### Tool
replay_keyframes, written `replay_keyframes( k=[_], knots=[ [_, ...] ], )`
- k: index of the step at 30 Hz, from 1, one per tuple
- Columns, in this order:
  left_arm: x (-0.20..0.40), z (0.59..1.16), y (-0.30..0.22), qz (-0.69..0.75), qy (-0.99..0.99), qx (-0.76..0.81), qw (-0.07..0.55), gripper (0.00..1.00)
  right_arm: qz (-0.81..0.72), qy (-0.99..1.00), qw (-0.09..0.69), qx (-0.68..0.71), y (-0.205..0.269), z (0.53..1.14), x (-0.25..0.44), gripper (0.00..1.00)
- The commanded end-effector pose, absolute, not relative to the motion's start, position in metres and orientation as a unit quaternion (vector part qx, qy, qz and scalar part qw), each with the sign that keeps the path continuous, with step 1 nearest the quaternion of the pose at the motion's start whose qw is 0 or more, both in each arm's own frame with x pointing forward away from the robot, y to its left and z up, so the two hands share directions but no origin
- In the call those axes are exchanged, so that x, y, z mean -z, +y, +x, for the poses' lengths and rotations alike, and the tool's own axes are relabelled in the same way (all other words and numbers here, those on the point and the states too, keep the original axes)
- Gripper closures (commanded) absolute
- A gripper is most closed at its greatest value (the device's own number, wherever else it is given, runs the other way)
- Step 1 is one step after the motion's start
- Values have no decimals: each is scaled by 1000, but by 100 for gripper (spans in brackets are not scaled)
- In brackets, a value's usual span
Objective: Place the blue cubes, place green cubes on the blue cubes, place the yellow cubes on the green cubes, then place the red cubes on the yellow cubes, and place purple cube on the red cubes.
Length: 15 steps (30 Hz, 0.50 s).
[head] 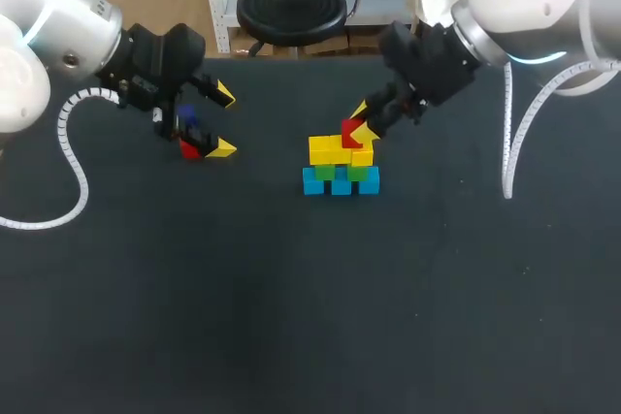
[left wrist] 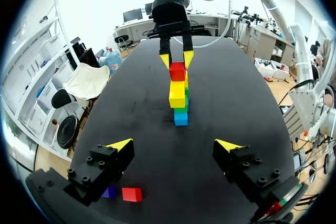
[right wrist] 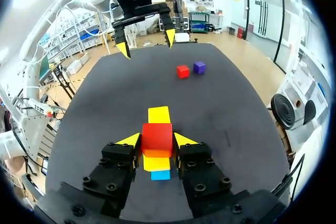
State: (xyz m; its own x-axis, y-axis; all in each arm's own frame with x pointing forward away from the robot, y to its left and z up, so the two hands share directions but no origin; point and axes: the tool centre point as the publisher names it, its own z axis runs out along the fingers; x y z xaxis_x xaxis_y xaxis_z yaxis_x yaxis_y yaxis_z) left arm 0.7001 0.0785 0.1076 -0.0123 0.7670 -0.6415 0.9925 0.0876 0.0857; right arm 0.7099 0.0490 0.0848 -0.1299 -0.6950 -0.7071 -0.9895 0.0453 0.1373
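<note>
A stack stands mid-table: a row of blue cubes [head: 340, 184], green cubes [head: 325, 172] on them, and yellow cubes [head: 322, 149] on top. My right gripper [head: 357, 126] is shut on a red cube [head: 349, 130], [right wrist: 157, 136] held right over the yellow layer [right wrist: 159, 114]; whether it touches I cannot tell. My left gripper [head: 224, 121], [left wrist: 174, 145] hangs open over the table's left part with nothing between its fingers. A second red cube [head: 191, 148], [left wrist: 132, 194] and a purple cube [left wrist: 109, 191], [right wrist: 199, 67] lie side by side under it.
The black table [head: 291, 317] is bare toward the front and right. From the left wrist, the stack [left wrist: 179, 100] stands straight ahead, with the right gripper [left wrist: 177, 62] above it.
</note>
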Motion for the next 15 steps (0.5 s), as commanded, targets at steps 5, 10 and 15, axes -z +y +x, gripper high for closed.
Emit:
replay_keyframes(
  k=[5, 10, 15],
  knots=[
    [-107, 700, 79, 645, 682, 201, 280, 0, -616, 684, 237, -311, 47, 709, -87, 100],
    [-107, 700, 79, 645, 682, 201, 280, 0, -616, 684, 239, -309, 46, 707, -90, 100],
    [-107, 700, 79, 645, 682, 201, 280, 0, -616, 684, 240, -307, 44, 703, -92, 100]
  ],
)
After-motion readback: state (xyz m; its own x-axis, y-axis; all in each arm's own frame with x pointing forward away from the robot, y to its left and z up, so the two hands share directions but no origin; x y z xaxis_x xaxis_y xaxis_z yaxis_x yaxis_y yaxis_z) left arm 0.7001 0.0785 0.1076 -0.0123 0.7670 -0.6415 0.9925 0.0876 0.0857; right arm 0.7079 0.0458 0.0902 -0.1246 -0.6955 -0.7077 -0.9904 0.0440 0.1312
